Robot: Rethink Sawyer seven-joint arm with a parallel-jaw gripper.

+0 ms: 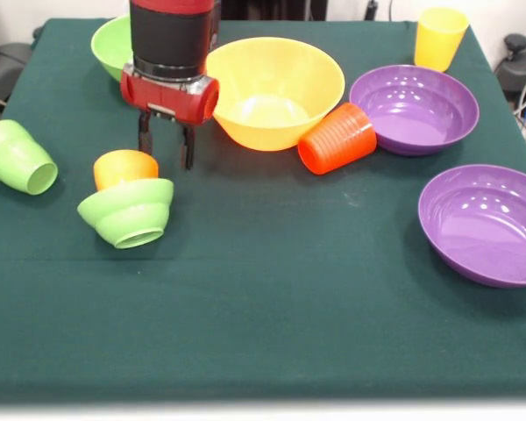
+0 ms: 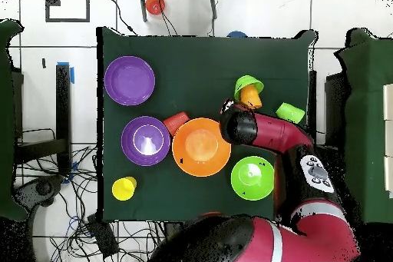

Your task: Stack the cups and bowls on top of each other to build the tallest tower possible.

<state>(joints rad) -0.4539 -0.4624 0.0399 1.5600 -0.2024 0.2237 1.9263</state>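
Dark green cloth covers the table, and I find no brand, label or readable writing on anything. My claw hangs at the upper left of the front view, its two dark fingers spread a little apart with nothing between them, touching nothing. Just below it, an orange cup lies against a small green bowl that is tipped on its side, mouth toward the far edge. A green cup lies on its side at the left edge.

Right of my claw sits the big orange bowl, upright. A red cup lies on its side between that bowl and a purple bowl, touching both as far as I can tell. A second purple bowl sits at the lower right, apart. A yellow cup stands upright at the top right.

Behind my arm the front view shows only the rim of a medium green bowl; the overhead view shows it whole, upright, right of the orange bowl. From overhead my arm hides the claw itself. No tower stands; every bowl sits singly.
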